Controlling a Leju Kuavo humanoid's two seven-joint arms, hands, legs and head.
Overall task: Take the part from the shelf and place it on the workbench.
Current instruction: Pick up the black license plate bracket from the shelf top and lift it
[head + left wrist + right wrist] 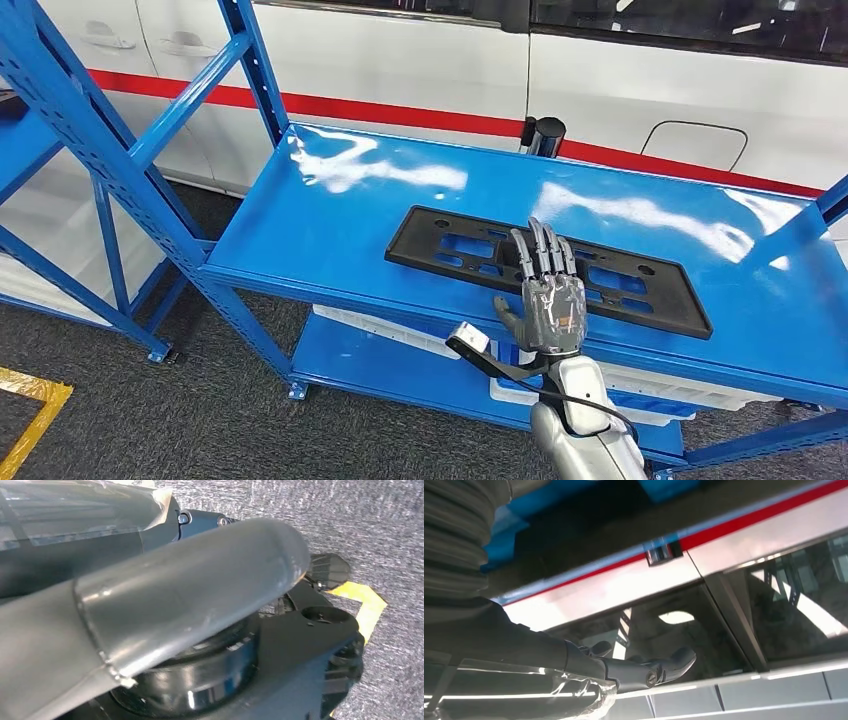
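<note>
Part [470,248], a flat black slotted frame, lay on the blue shelf [330,215] top deck, long axis running left-far to right-near. Right hand [551,296] hovered over its near edge around the middle, fingers straight, apart, pointing far, holding nothing; whether they touched the part couldn't be told. Part lay right under and just beyond the fingertips. Left hand [150,615] hung down over the floor, grip state couldn't be told. Right hand clearly nearer, likely the one to grasp

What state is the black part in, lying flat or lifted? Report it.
Lying flat. The black part rests full length on the blue shelf. The right hand is over its near edge, fingers extended; whether they touch it, cannot tell.
</note>
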